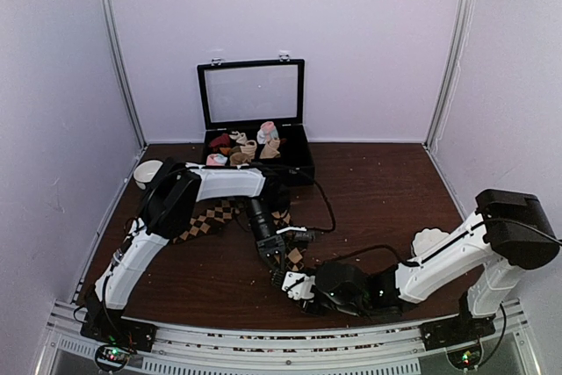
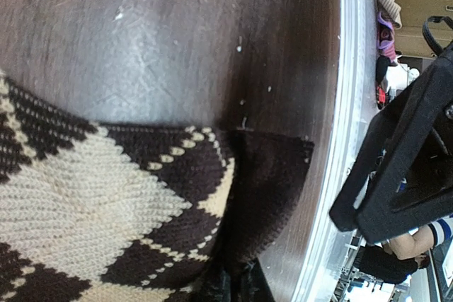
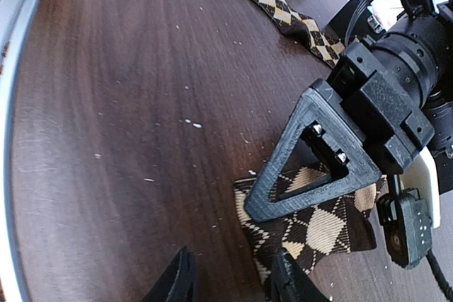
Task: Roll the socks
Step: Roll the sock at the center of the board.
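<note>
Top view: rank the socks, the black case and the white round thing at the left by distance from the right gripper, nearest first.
1. The socks, their end just beyond the right gripper.
2. The black case, far middle.
3. The white round thing, far left.

Socks [image 3: 311, 228]: dark brown knit with tan-and-cream argyle diamonds crossed by dotted cream lines. Desk [image 1: 386, 199]: dark reddish-brown wood grain, flecked with pale specks. Case [image 1: 303, 154]: black, holding small rolls [image 1: 246, 148] in pink, white, tan and maroon. Arms [image 1: 228, 182]: white links, black joints. Walls [image 1: 351, 32]: pale lilac.
</note>
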